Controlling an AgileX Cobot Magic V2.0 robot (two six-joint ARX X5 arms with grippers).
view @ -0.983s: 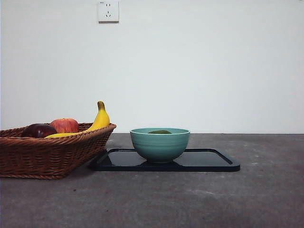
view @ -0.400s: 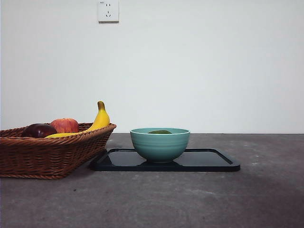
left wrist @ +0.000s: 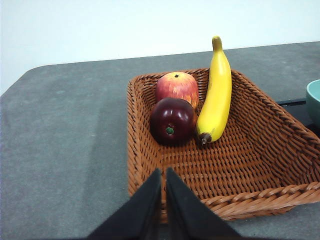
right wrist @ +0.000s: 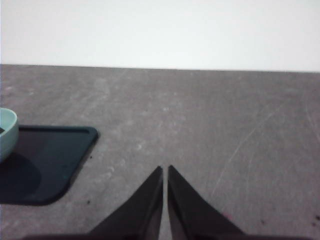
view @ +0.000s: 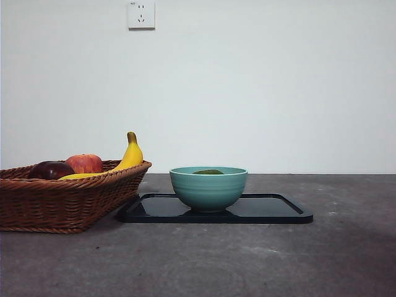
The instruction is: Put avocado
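Nearest the left fingers (left wrist: 163, 175), which are pressed together and hold nothing, is the woven wicker basket (left wrist: 150, 172); its near rim lies just past their tips. Deeper in it sit a glossy dark purple-brown fruit (left wrist: 172, 121), then a red apple (left wrist: 176, 87) touching it behind, with a smooth yellow banana (left wrist: 216, 90) lying alongside both, stem pointing away. The right fingers (right wrist: 164, 172) are likewise together and empty, over bare, scuffed grey counter (right wrist: 225, 130); the rounded corner of a shiny black tray (right wrist: 55, 155) lies off to one side of them, and the teal bowl (right wrist: 7, 132) stands on it further over.

The avocado (view: 208, 172) is in the bowl: in the front view only a dark green sliver shows above the rim, so its skin cannot be judged. By that, the placing looks done and the left arm is waiting clear while the right is still moving.

Little seems at risk. The bowl is smooth glazed ware on a slick tray, so a careless pass of either arm could slide or tip it. The round fruits in the basket would roll if it were nudged.
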